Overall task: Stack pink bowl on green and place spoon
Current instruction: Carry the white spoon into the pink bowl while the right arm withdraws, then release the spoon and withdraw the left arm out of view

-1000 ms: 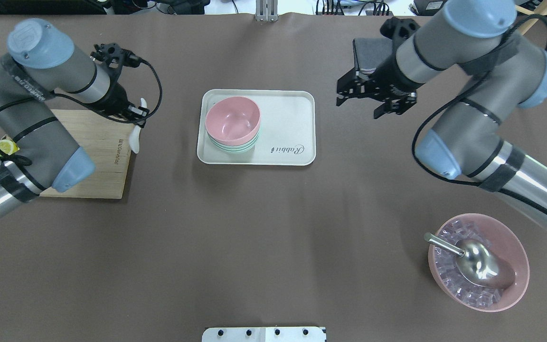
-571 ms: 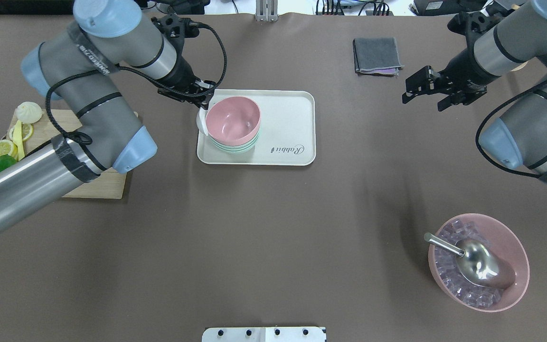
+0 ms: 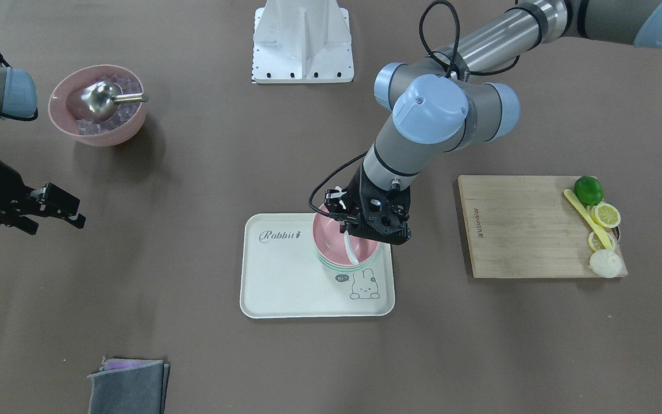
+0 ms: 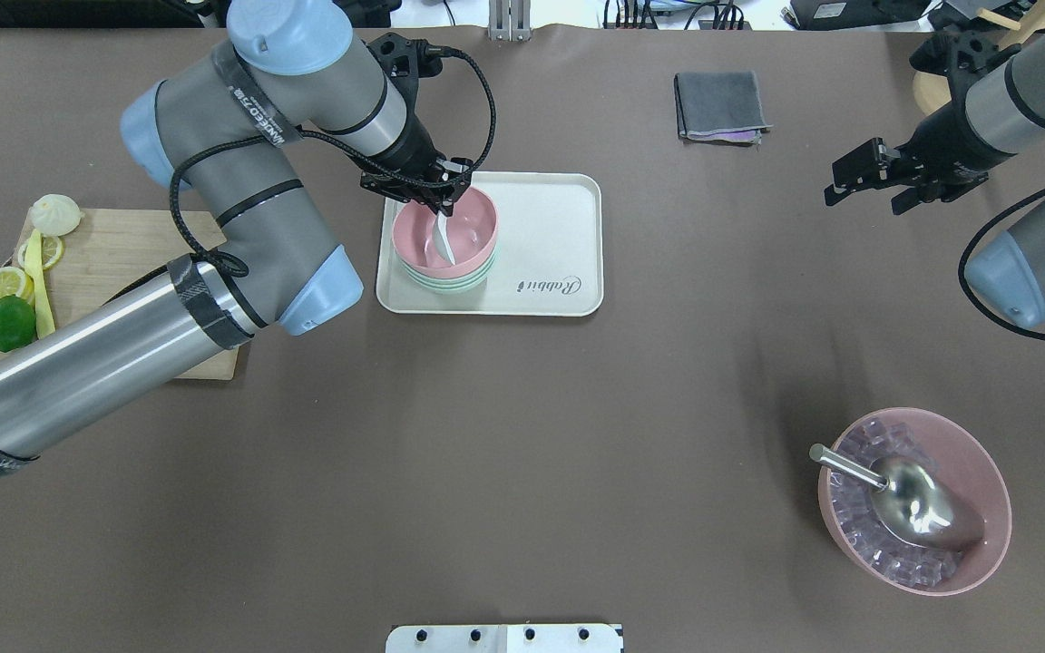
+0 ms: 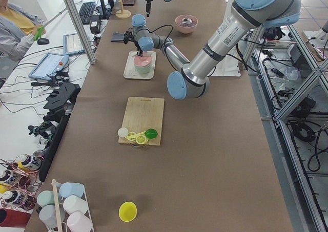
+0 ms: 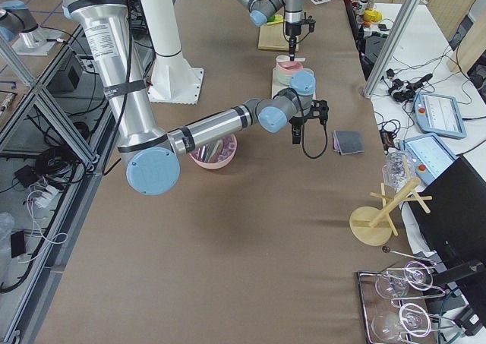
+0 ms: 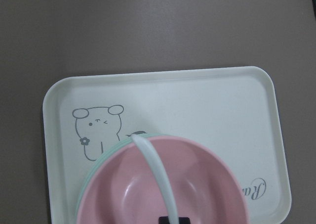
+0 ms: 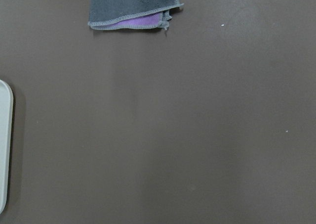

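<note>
The pink bowl (image 4: 459,231) sits stacked on the green bowl (image 4: 450,283) at the left end of the white tray (image 4: 559,245). My left gripper (image 4: 439,195) is shut on a white spoon (image 4: 442,243) and holds it over the pink bowl, with the spoon's head down inside the bowl. The front view shows the spoon (image 3: 350,250) in the pink bowl (image 3: 331,236). The left wrist view shows the spoon (image 7: 158,174) across the pink bowl (image 7: 197,184). My right gripper (image 4: 885,181) is open and empty, far right of the tray.
A wooden cutting board (image 4: 123,263) with lemon slices, a lime and a bun lies at the left. A folded grey cloth (image 4: 720,106) lies behind the tray. A large pink bowl (image 4: 985,472) with ice and a metal scoop (image 4: 903,499) stands at front right.
My left gripper carried the white spoon from the cutting board rightward to over the pink bowl. My right arm drew back to the right, away from the tray.
</note>
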### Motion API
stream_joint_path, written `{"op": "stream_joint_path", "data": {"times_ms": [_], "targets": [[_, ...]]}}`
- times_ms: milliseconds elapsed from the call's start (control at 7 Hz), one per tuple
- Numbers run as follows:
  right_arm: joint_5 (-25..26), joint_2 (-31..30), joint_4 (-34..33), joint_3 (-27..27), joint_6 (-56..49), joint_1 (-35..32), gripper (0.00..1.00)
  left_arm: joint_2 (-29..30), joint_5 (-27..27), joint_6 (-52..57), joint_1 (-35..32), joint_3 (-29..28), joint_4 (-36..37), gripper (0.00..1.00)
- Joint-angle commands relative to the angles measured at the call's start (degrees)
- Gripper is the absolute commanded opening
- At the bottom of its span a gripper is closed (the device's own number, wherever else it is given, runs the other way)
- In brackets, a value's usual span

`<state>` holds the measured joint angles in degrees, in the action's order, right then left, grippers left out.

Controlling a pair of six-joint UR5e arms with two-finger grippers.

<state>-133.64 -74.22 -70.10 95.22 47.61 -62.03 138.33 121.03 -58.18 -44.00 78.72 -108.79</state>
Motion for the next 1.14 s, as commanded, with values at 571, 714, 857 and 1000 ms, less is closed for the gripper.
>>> {"op": "stream_joint_path", "data": {"times_ms": [571,714,857,1000], "targets": [[0.2,-2.5,0.1,-0.9,-2.1,-1.8,1.00,-17.3,-1.9,12.9,-2.7,10.2,0.1,0.98],[0.2,-4.4,0.0,-1.3,-6.2,-3.0,1.00,-24.5,-1.5,20.8,-6.1,14.1,0.2,0.98],[0.1,-5.4,0.0,-3.0,-11.1,-5.3,1.00,-29.4,0.4,26.9,-9.1,16.4,0.4,0.98],[-0.6,-5.6,0.0,-6.5,-18.2,-8.4,1.00,-34.0,6.9,29.2,-14.4,16.9,0.4,0.98]]}}
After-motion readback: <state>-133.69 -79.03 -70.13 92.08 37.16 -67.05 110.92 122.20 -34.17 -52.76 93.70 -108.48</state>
